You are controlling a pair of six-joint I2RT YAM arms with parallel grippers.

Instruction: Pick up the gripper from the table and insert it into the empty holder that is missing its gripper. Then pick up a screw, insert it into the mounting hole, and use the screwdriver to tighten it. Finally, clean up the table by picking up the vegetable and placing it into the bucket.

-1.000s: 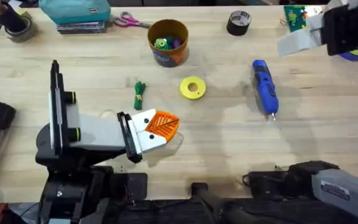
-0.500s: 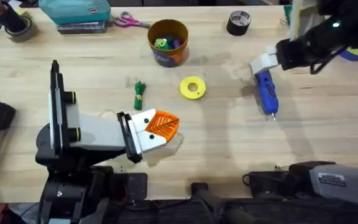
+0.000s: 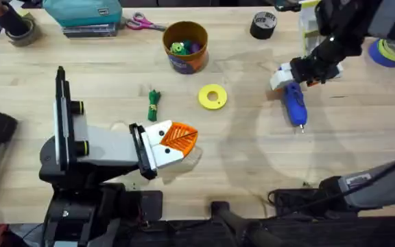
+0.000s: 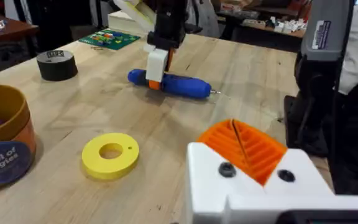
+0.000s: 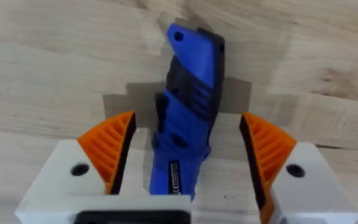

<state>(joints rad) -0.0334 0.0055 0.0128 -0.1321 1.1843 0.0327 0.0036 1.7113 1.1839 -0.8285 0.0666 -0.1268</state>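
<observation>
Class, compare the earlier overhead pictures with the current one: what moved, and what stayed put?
The right end effector swung in from the far right edge and came down over the screwdriver, fingers open either side, not yet gripping. The left end effector, vegetable, yellow ring and bucket stayed put.

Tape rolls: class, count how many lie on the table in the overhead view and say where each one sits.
3: a black roll at the far edge, a blue-and-yellow roll at far right, a brownish roll at far left. Others may be hidden.
</observation>
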